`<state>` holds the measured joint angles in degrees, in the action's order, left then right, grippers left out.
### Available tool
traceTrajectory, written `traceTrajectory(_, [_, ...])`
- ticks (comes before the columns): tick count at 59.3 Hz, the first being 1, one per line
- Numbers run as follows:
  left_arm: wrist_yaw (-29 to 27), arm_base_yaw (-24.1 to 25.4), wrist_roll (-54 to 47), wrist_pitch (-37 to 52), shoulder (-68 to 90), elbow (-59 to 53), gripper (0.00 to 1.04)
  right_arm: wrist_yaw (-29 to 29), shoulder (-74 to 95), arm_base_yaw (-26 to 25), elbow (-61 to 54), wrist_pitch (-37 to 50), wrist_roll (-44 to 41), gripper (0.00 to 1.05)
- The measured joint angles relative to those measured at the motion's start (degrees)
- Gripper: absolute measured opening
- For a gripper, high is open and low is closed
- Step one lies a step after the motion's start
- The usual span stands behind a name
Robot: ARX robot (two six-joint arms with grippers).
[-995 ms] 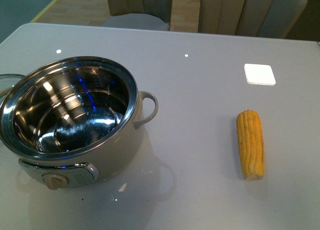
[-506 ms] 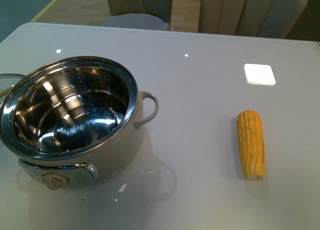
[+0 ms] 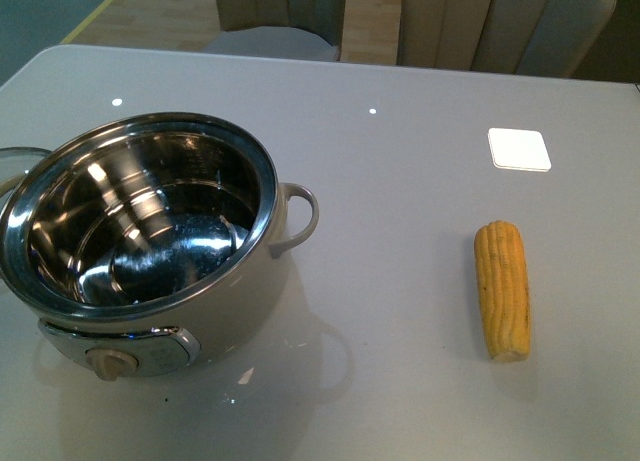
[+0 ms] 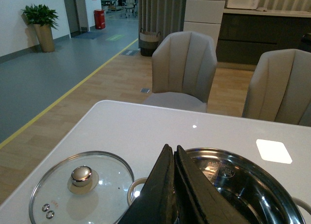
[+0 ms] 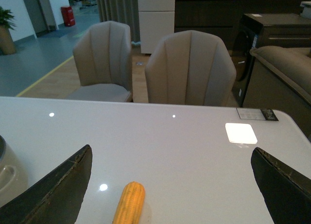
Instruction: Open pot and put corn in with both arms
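Observation:
The pot stands open at the table's left in the front view, cream body, empty steel inside, control knob facing me. Its glass lid lies flat on the table beside it in the left wrist view; only its edge shows in the front view. The yellow corn lies on the table at the right. My left gripper is shut and empty, above the pot's near rim. My right gripper is wide open, above the table with the corn between its fingers and below. Neither arm shows in the front view.
A white square patch of light lies on the table beyond the corn. Two beige chairs stand at the far edge of the white table. The pot's right loop handle sticks out toward the table's middle.
The blue reflections inside the pot have faded. Pot and corn have not moved.

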<state>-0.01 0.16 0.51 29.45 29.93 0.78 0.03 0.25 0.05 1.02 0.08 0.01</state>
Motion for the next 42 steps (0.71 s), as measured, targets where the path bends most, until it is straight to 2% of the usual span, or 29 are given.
traceTrajectory(42, [0.0,0.0,0.0,-17.1,-17.6,0.0,0.03,0.0,0.0,0.0,0.0,0.0,0.0,0.96])
